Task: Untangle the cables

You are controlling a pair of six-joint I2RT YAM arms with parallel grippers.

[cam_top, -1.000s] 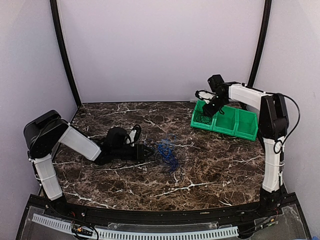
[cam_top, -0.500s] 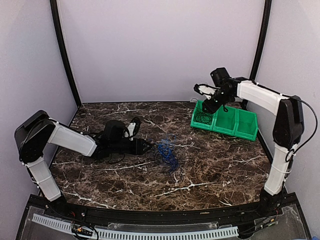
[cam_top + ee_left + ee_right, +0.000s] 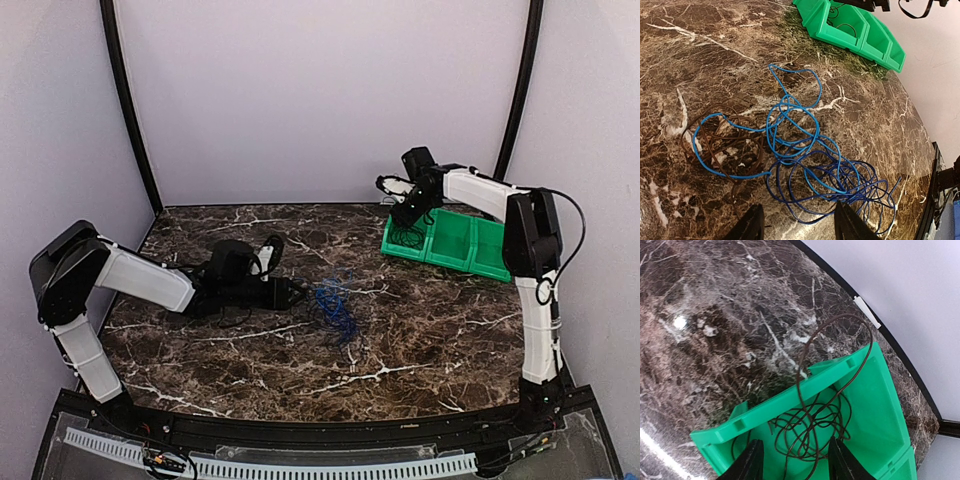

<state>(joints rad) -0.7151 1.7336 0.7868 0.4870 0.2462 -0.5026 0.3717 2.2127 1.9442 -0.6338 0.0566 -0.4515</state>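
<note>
The cables [image 3: 335, 308] lie in a loose clump at mid-table: bright and dark blue wires [image 3: 812, 165] overlapping, with thin dark brown loops [image 3: 720, 145] at their left. My left gripper [image 3: 298, 292] rests low just left of the clump. It is open [image 3: 797, 231], with the nearest blue loop lying just ahead of its fingertips. My right gripper [image 3: 403, 212] hangs over the left compartment of the green bin [image 3: 470, 262]. It is open [image 3: 794, 464] above a coil of dark wire [image 3: 812, 432] in that bin [image 3: 790, 390]. One loop arches over the rim.
The green bin [image 3: 840, 30] has several compartments and stands at the back right against the wall. Black frame posts rise at both back corners. Brown marble tabletop [image 3: 400, 340] stretches in front of the clump.
The left arm rose slightly, then held still. The right gripper shifted slightly left over the bin's left compartment and spread its jaws wider.
</note>
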